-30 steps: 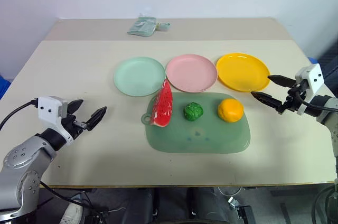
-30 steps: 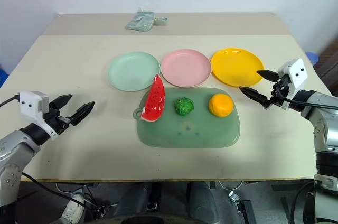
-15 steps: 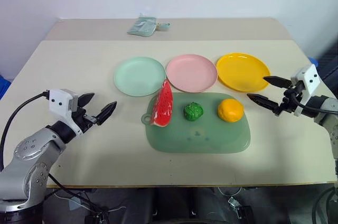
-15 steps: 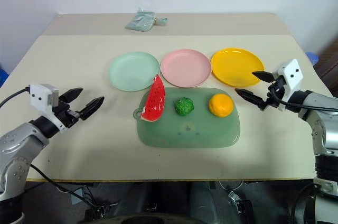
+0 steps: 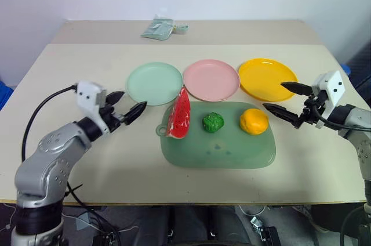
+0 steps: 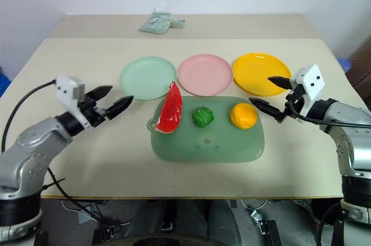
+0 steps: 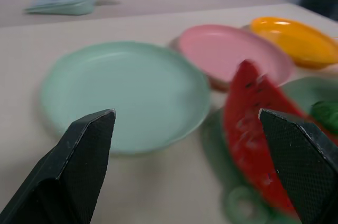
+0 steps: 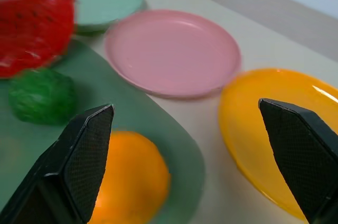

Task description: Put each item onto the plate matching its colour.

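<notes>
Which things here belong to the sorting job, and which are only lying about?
Job: watermelon wedge, green lump, orange fruit; mint plate, pink plate, yellow plate.
Lying about: cutting mat, folded cloth.

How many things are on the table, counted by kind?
Plates: 3 (green plate, pink plate, yellow plate)
Toy foods: 3 (watermelon slice, green lump, orange fruit)
Cutting mats: 1 (green mat)
Folded cloths: 1 (pale green cloth)
Total: 8
</notes>
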Available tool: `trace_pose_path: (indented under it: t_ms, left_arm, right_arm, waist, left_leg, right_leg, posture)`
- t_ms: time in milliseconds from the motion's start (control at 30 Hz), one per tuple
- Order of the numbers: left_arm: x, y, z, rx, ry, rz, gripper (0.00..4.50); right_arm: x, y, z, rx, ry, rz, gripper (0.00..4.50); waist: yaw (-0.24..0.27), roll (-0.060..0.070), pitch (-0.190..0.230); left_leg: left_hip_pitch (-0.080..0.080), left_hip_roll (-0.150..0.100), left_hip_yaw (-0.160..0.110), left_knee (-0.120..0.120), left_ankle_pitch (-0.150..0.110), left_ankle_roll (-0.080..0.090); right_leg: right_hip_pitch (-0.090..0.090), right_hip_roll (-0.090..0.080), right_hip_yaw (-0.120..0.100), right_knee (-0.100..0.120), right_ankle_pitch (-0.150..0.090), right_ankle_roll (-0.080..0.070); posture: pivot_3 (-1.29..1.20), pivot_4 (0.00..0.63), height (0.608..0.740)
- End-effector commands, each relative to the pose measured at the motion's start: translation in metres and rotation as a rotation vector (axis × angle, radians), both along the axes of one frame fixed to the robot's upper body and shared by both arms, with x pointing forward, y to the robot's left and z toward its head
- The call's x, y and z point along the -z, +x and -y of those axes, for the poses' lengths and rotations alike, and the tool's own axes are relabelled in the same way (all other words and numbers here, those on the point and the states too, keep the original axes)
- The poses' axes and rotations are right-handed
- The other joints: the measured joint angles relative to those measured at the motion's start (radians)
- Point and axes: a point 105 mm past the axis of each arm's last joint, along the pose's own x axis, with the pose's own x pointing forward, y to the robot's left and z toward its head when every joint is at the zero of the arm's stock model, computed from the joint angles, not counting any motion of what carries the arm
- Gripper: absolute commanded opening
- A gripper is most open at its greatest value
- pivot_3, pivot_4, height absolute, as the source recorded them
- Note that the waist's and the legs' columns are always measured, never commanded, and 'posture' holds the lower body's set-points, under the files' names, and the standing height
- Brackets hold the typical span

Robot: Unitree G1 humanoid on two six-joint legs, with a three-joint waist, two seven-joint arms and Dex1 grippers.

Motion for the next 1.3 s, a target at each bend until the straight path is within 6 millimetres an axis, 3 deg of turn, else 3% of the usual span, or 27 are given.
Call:
trace_pose_path:
  t_ms: [33, 200, 467, 567, 733, 833, 933, 1067, 1300]
  left_arm:
    - [-0.001, 0.0, 0.039, 0.113, 0.088, -0.028, 4.44]
    - [0.001, 0.006, 0.064, 0.138, 0.106, -0.117, 4.44]
    - [0.024, 0.013, 0.071, 0.065, 0.166, -0.278, 4.44]
    - [0.028, 0.013, 0.073, 0.058, 0.147, -0.31, 3.7]
    - [0.024, 0.013, 0.078, 0.069, 0.113, -0.316, 1.23]
    - [0.015, 0.016, 0.073, 0.043, 0.088, -0.289, 0.22]
    - [-0.013, 0.023, 0.071, 0.025, 0.024, -0.191, 0.22]
    - [-0.045, 0.047, 0.078, -0.011, -0.04, -0.121, 0.22]
    - [-0.042, 0.112, 0.125, -0.02, 0.087, -0.119, 0.22]
  right_arm:
    - [-0.01, -0.018, -0.037, -0.159, -0.028, 0.032, 4.5]
    - [-0.003, -0.041, -0.07, -0.294, -0.026, 0.001, 4.5]
    - [0.012, -0.051, -0.077, -0.31, -0.01, -0.033, 4.5]
    - [0.012, -0.05, -0.076, -0.308, -0.006, -0.033, 4.5]
    - [0.014, -0.049, -0.07, -0.298, -0.007, -0.034, 4.5]
    - [0.015, -0.049, -0.066, -0.285, -0.011, -0.028, 4.5]
    - [0.011, -0.047, -0.06, -0.256, -0.009, -0.009, 4.5]
    - [0.003, -0.034, -0.036, -0.144, 0.0, 0.02, 4.5]
    - [0.004, -0.023, -0.001, -0.017, -0.017, 0.027, 4.5]
  waist:
    - [0.0, 0.0, 0.0]
    - [-0.003, -0.001, 0.0]
    - [0.001, -0.001, 0.0]
    - [0.002, -0.001, 0.0]
    - [0.016, -0.001, 0.0]
    - [0.019, -0.001, 0.001]
    - [0.019, -0.001, 0.001]
    - [0.023, -0.002, 0.001]
    - [0.023, -0.002, 0.001]
  left_leg:
    - [0.0, 0.0, 0.0, 0.0, 0.0, 0.0]
    - [0.0, 0.0, 0.0, 0.0, 0.0, 0.0]
    - [0.0, 0.0, 0.0, 0.001, 0.0, 0.0]
    - [0.0, 0.0, -0.001, 0.001, 0.0, 0.0]
    - [0.0, 0.0, 0.0, 0.002, 0.0, 0.0]
    - [0.0, 0.0, 0.0, 0.002, 0.001, 0.0]
    - [0.0, 0.0, -0.001, 0.002, 0.001, -0.001]
    - [0.0, 0.0, -0.001, 0.003, 0.001, -0.001]
    - [0.0, -0.001, 0.0, 0.003, 0.001, 0.0]
  right_leg:
    - [0.0, 0.0, 0.0, 0.0, 0.0, 0.0]
    - [0.0, 0.001, 0.0, 0.0, 0.0, 0.0]
    - [0.0, 0.002, 0.0, 0.0, 0.0, 0.0]
    - [0.0, 0.002, 0.0, 0.0, 0.0, 0.0]
    - [0.0, 0.002, 0.0, 0.0, 0.0, 0.0]
    - [0.0, 0.002, 0.0, 0.0, 0.0, 0.0]
    - [0.0, 0.002, 0.0, 0.0, 0.0, 0.0]
    - [0.001, 0.002, 0.0, 0.0, 0.0, 0.0]
    - [0.001, 0.005, -0.001, 0.001, 0.0, 0.0]
  posture:
    - [0.0, 0.15, 0.74]
    - [0.0, 0.15, 0.74]
    - [0.0, 0.15, 0.74]
    - [0.0, 0.15, 0.74]
    - [0.0, 0.15, 0.74]
    - [0.0, 0.15, 0.74]
    - [0.0, 0.15, 0.74]
    - [0.0, 0.15, 0.74]
    - [0.0, 0.15, 0.74]
